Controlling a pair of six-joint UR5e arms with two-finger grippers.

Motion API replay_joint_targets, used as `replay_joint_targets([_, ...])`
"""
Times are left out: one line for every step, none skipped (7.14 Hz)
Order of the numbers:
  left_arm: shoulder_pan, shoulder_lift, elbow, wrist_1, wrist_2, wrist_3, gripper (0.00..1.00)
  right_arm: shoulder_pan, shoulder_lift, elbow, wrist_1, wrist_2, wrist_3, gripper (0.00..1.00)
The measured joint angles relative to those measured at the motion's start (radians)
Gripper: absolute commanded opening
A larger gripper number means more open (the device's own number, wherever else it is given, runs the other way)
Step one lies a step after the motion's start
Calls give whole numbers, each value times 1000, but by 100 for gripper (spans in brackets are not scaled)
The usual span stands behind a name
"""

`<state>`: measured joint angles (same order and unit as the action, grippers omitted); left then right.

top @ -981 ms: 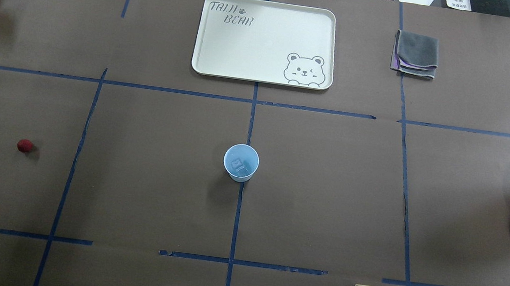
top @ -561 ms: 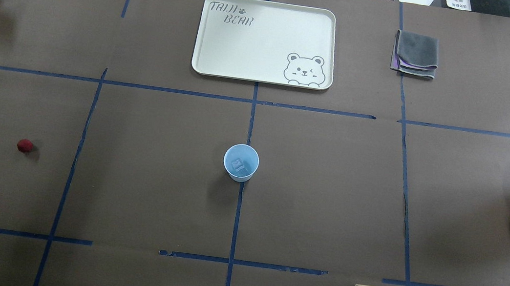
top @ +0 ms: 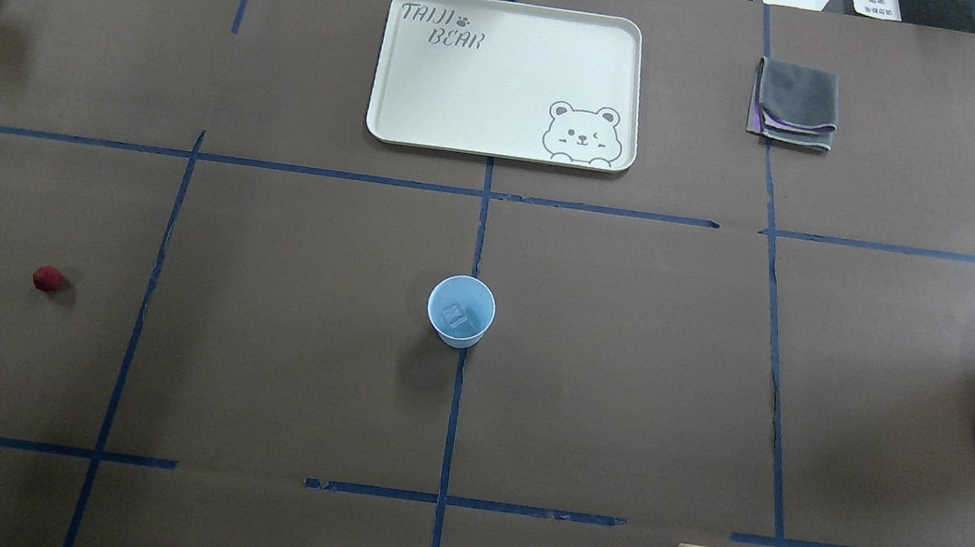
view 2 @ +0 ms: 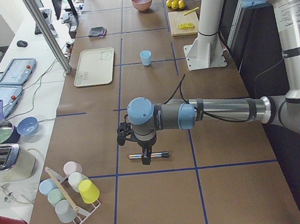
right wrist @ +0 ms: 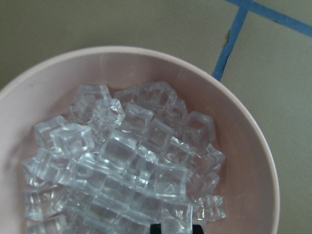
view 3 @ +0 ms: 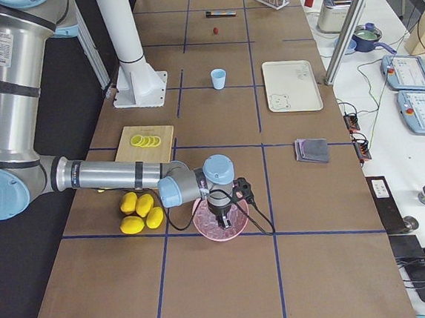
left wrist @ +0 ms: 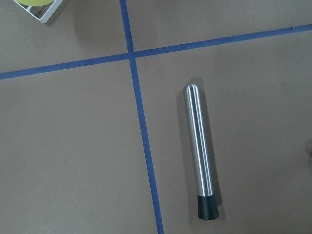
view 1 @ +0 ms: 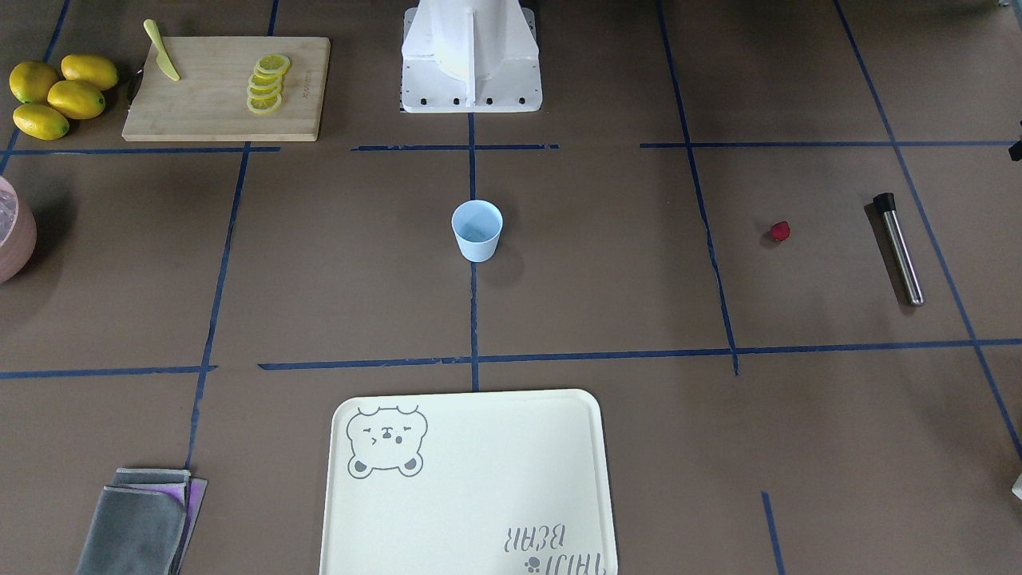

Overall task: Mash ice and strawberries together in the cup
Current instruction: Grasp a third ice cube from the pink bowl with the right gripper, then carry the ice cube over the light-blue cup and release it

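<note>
Right gripper (view 3: 221, 219) hangs just above pink bowl (right wrist: 246, 146) heaped with ice (right wrist: 126, 156), at table's right end; jaws nearly closed, on a piece of ice. Left gripper (view 2: 144, 150) hangs over steel muddler (left wrist: 200, 151), jaw state unclear. Cup (top: 461, 311) upright mid-table, well apart from both grippers, ice inside. Strawberry (top: 48, 279) on table near muddler, outside cup

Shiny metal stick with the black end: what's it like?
The muddler is a slim, round rod of shiny metal, rounded at one end, with a black cap on the other. It lies flat on the brown paper table, beside a blue tape line without crossing it. Only the table touches it.
</note>
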<state>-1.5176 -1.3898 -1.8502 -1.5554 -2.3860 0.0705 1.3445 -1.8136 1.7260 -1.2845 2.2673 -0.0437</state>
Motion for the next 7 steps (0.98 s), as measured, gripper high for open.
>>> replay_joint_targets([0, 0, 0, 0, 0, 0, 100, 22, 23, 78, -98, 1, -1, 3])
replay_joint_targets([-1, 0, 0, 1, -1, -1, 100, 35, 76, 176, -247, 1, 2, 3])
replay_joint_targets([-1, 0, 1, 1, -1, -1, 100, 39, 146, 249, -371, 4, 23, 2])
replay_joint_targets([0, 0, 1, 1, 0, -1, 100, 26, 223, 288, -447, 16, 85, 1])
replay_joint_targets([0, 0, 3, 1, 0, -2, 100, -18, 290, 304, -476, 27, 181, 10])
replay_joint_targets([0, 0, 3, 1, 1, -2, 100, -94, 361, 311, -483, 22, 295, 10])
replay_joint_targets([0, 0, 2, 0, 1, -2, 100, -186, 442, 314, -490, -1, 404, 9])
